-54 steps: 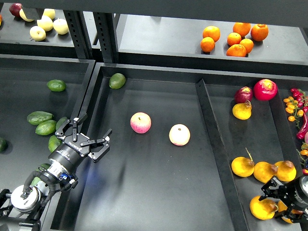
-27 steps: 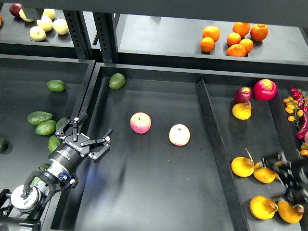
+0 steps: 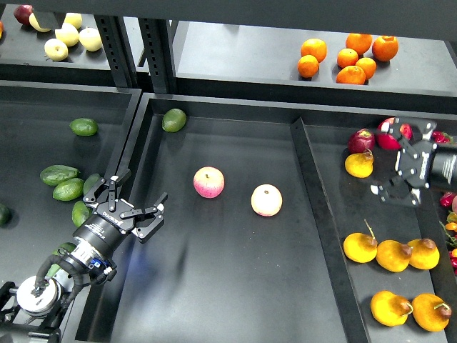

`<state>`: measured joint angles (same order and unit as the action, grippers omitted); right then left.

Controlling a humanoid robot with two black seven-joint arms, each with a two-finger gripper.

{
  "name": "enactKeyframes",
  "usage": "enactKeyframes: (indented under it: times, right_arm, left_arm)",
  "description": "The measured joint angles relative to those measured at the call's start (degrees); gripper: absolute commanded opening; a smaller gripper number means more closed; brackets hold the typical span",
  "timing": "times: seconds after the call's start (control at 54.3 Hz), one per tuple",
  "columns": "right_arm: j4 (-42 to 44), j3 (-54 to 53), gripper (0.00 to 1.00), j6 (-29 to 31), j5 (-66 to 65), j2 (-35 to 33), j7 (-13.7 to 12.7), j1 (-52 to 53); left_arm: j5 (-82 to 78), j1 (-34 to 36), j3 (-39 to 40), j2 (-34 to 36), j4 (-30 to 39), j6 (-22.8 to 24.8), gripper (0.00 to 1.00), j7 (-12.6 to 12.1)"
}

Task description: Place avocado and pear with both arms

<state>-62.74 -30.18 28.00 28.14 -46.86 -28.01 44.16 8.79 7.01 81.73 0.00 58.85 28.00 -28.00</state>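
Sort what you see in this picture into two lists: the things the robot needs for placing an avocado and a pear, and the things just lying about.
Needed for the job:
- avocado
- pear
- left gripper, open
- right gripper, open

Just lying about:
- two apples in the middle tray
- oranges on the back shelf
- pale yellow fruits
- rounder dark avocado

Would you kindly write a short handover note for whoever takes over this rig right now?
Left gripper: open, empty, over the divider between the left and middle trays.
Right gripper: open, empty, over the right tray, close to one pear.
Avocados lie in the left tray; one more avocado sits in the middle tray's far corner.
More pears lie nearer in the right tray.
Done: nothing grasped yet.
Left: pick one avocado and one pear, then place them.
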Motion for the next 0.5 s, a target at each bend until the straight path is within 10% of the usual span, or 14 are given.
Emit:
enactKeyframes:
  times: [0.497]
  right_arm:
    - [0.7, -27.6, 0.99, 0.0, 0.5, 20.8, 0.0, -16.2]
  left_arm:
    - [0.0, -0.4, 0.0, 0.0, 0.8, 0.0, 0.99, 0.0]
